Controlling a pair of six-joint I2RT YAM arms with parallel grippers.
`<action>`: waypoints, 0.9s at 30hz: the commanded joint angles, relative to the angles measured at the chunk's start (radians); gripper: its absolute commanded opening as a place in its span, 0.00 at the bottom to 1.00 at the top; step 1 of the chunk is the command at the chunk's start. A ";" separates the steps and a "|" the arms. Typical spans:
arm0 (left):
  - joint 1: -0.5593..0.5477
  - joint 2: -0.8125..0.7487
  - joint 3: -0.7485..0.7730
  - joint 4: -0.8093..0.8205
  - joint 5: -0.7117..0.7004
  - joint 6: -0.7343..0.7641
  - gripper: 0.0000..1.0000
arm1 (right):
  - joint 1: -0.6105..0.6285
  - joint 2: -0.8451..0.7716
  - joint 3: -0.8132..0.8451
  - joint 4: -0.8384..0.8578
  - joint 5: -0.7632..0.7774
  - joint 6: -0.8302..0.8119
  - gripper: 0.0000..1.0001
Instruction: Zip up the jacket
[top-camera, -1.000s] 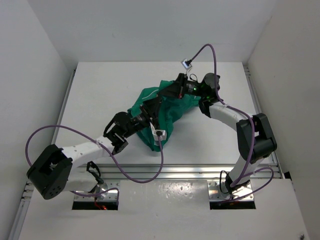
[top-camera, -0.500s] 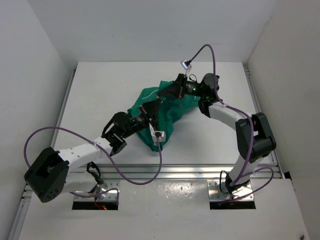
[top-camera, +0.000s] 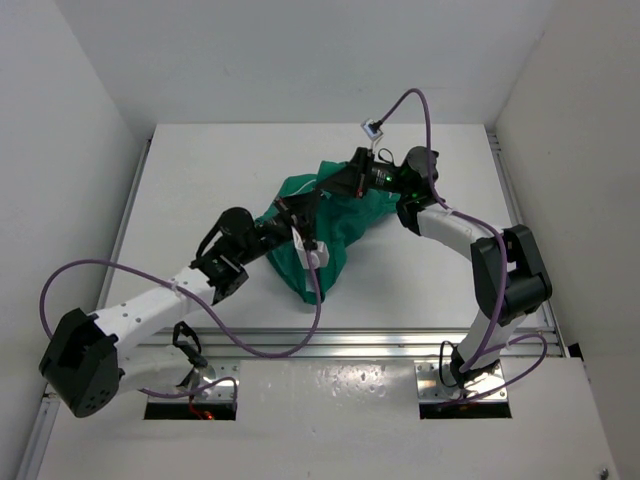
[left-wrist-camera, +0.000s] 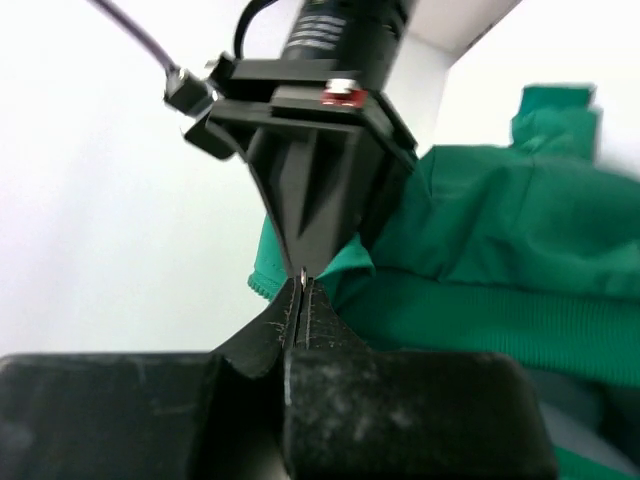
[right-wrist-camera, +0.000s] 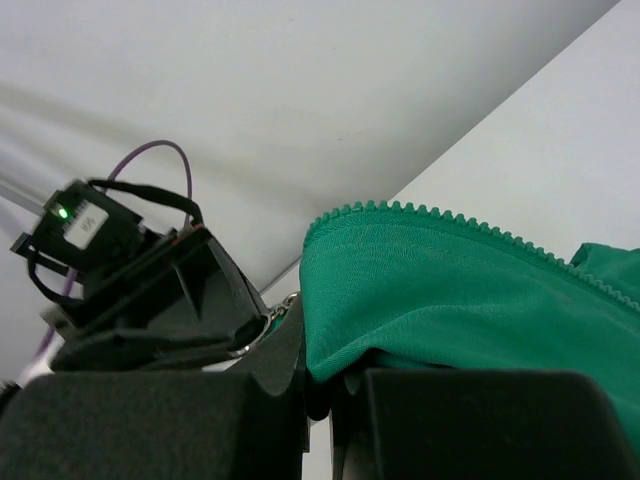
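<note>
In the left wrist view, the left gripper (left-wrist-camera: 300, 300) fills the near edge. Its two black fingers (left-wrist-camera: 400, 400) are pressed tight together with no gap between them. A thin pale sliver (left-wrist-camera: 301, 272) shows at their very tips. It may be the zip's pull, but it is too small to be sure. Just beyond those tips, the right gripper (left-wrist-camera: 304, 258) points back at them, nearly tip to tip. The jacket (left-wrist-camera: 500, 260) is bunched to the right of both and behind them, and its green hem lies just beside the left fingertips.

In the right wrist view, the right gripper's own fingers (right-wrist-camera: 460, 420) are clamped on a fold of the green cloth. The fabric rises out of the pinch, and a row of zipper teeth (right-wrist-camera: 450, 218) runs along its upper edge, beyond the fingers. The left gripper sits to the left of that pinch, close by.

From above, the two grippers meet over the upper left edge of the jacket. It lies crumpled on the white table (top-camera: 200, 180), around and beyond both sets of fingers.
</note>
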 joint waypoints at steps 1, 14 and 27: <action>0.052 -0.012 0.130 -0.107 0.037 -0.241 0.00 | 0.008 -0.005 0.022 0.074 -0.019 -0.024 0.00; 0.136 0.007 0.219 -0.247 0.215 -0.427 0.00 | -0.003 -0.008 0.013 0.065 -0.023 -0.035 0.00; 0.175 0.007 0.259 -0.328 0.271 -0.499 0.08 | -0.012 -0.016 -0.001 0.063 -0.034 -0.044 0.00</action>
